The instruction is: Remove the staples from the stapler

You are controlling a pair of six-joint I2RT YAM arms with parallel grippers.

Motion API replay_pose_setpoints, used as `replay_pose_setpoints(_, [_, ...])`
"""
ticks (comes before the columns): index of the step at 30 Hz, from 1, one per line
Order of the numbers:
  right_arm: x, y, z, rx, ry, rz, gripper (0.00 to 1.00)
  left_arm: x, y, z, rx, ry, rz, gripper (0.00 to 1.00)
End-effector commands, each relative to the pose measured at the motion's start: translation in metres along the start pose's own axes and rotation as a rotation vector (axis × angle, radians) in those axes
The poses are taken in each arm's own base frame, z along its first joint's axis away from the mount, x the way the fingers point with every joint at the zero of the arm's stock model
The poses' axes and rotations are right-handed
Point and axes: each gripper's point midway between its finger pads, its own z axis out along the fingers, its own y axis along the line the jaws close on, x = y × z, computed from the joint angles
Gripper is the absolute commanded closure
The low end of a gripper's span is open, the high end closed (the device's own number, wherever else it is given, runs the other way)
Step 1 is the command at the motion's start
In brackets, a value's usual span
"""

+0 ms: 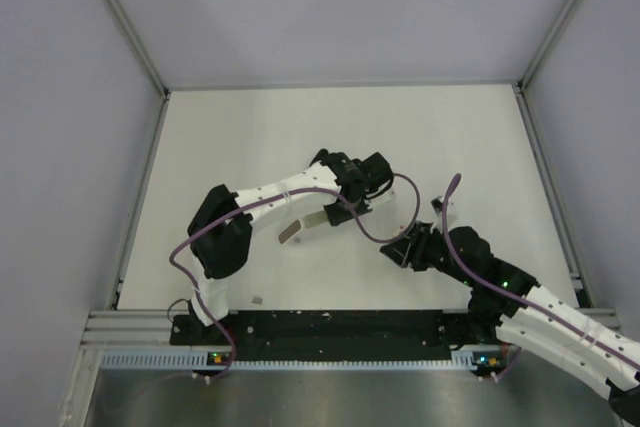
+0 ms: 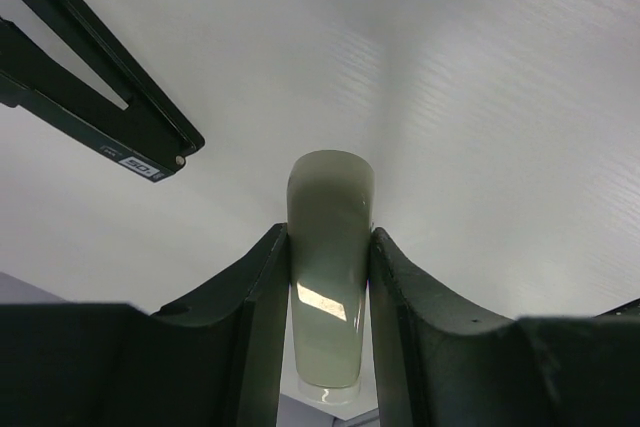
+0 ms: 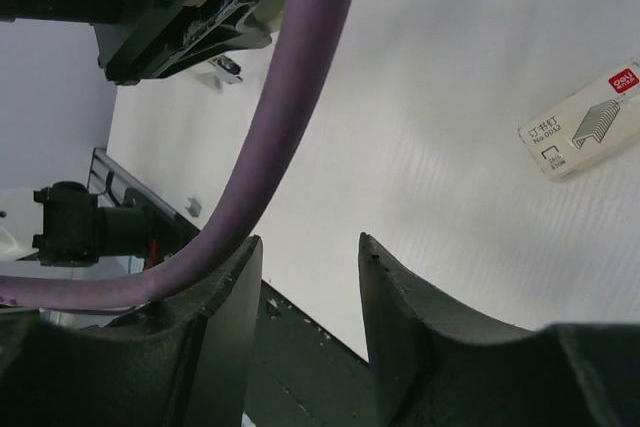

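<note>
Gripping a grey-green bar [image 2: 330, 247] lengthwise, the left jaws are clamped on its two long sides, and its rounded end sticks out past the black fingers [image 2: 250, 337] in the left wrist view. The stapler [image 2: 140, 132], slim and black with a small white label near its end, sits in the upper left of that frame, beyond the bar. It shows as two long black arms with a narrow wedge of light between them. Whether it touches the bar or rests on the white surface [image 2: 480, 97] cannot be told. In the top view the left arm [image 1: 280, 192] reaches to mid-frame.

The right jaws stand apart with nothing between them. A purple cable [image 3: 270, 137] sweeps past the left-hand finger in the right wrist view. At the right edge of that frame a small white staple box [image 3: 585, 122], with a red mark and a printed drawing of staples, lies flat on the surface, well apart from the jaws. No opening shows on it, so its contents cannot be told.
</note>
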Motion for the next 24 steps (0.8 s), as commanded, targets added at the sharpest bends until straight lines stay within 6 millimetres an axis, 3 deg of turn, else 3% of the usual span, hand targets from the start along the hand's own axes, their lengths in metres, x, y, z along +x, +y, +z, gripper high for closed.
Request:
replay_pose_setpoints(1, [-0.008, 0.008, 0.0, -0.034, -0.029, 0.008, 0.56, -0.001, 0.018, -0.033, -0.077, -0.07, 0.002, 1.0])
replay_pose_setpoints(11, [-0.019, 0.02, 0.0, -0.04, -0.034, -0.028, 0.56, -0.012, 0.051, -0.096, -0.231, -0.485, -0.212, 1.0])
replay_pose_setpoints(17, [-0.027, 0.031, 0.005, -0.038, -0.011, -0.06, 0.5, -0.018, 0.06, -0.16, -0.24, -0.846, -0.403, 1.0])
replay_pose_setpoints(24, [-0.041, 0.067, 0.003, -0.149, -0.026, 0.016, 0.4, -0.006, 0.047, -0.238, -0.099, -1.284, -0.558, 1.0])
